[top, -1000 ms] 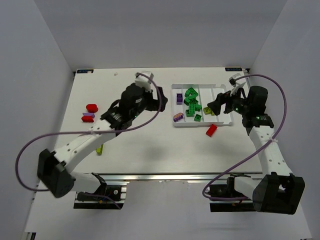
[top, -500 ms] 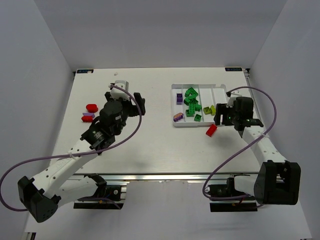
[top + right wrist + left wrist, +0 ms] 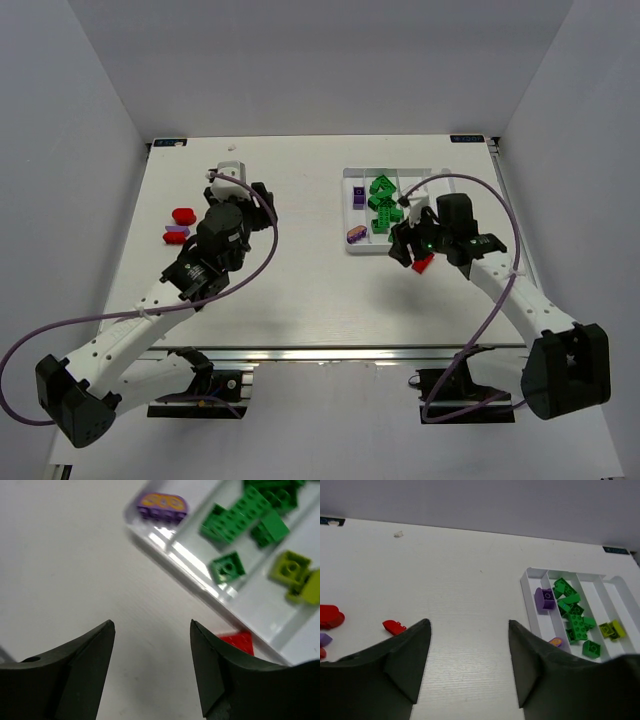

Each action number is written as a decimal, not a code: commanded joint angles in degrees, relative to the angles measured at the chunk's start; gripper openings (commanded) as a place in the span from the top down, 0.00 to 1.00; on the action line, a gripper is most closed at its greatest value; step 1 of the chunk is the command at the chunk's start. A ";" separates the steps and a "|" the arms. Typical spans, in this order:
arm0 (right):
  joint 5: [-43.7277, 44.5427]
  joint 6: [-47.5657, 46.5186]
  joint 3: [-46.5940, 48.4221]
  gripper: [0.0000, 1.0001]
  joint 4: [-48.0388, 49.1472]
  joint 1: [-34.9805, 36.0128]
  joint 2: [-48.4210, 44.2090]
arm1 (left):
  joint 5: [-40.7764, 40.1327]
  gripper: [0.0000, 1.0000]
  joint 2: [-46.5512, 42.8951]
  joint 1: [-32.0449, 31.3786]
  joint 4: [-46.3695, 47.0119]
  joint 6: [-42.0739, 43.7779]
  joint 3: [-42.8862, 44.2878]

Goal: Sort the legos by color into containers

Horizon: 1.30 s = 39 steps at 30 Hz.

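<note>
The white tray point(image 3: 349, 250) stands at the right. It holds purple bricks point(image 3: 358, 197), several green bricks point(image 3: 383, 205) and, in the right wrist view, yellow-green bricks point(image 3: 295, 575). A red brick point(image 3: 423, 263) lies on the table just in front of the tray. My right gripper point(image 3: 405, 250) is open and empty, well above it; in the right wrist view point(image 3: 152, 623) the red brick point(image 3: 237, 641) is behind the right finger. My left gripper point(image 3: 262, 207) is open and empty over bare table mid-left. Red bricks point(image 3: 183, 215) and a purple brick point(image 3: 178, 230) lie at the left.
The left wrist view shows the tray point(image 3: 526, 580) ahead on the right, and red bricks point(image 3: 394, 627) by the left finger point(image 3: 410, 660). The right arm's wrist covers part of the tray's right compartments in the top view. Grey walls enclose the table.
My right gripper has moved from over the tray's right side down and left to the red brick in front of it. My left gripper has drawn back to the left, away from the tray.
</note>
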 commanded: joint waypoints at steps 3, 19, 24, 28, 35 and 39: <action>-8.03 -11.50 1.77 0.35 -2.17 9.79 -6.01 | -3.44 0.47 -0.59 1.18 -0.30 -1.31 -1.27; 12.23 -24.77 -4.66 0.34 -2.69 31.08 -14.02 | 23.90 0.17 9.86 28.78 -14.62 -13.80 -6.55; 15.56 -24.87 -4.49 0.32 -2.26 33.36 -11.82 | 23.72 0.07 14.43 33.18 -16.64 -15.29 -6.81; 20.74 -23.46 -4.84 0.28 0.45 33.45 -12.35 | 19.86 0.02 19.36 33.44 -20.51 -15.91 -5.23; 30.94 -21.18 -7.04 0.25 6.79 32.93 -15.42 | 13.01 0.02 16.90 33.44 -26.91 -18.89 -5.76; 31.03 -20.65 -6.86 0.25 6.88 31.79 -15.51 | 8.35 0.02 15.76 33.44 -32.98 -21.53 -4.97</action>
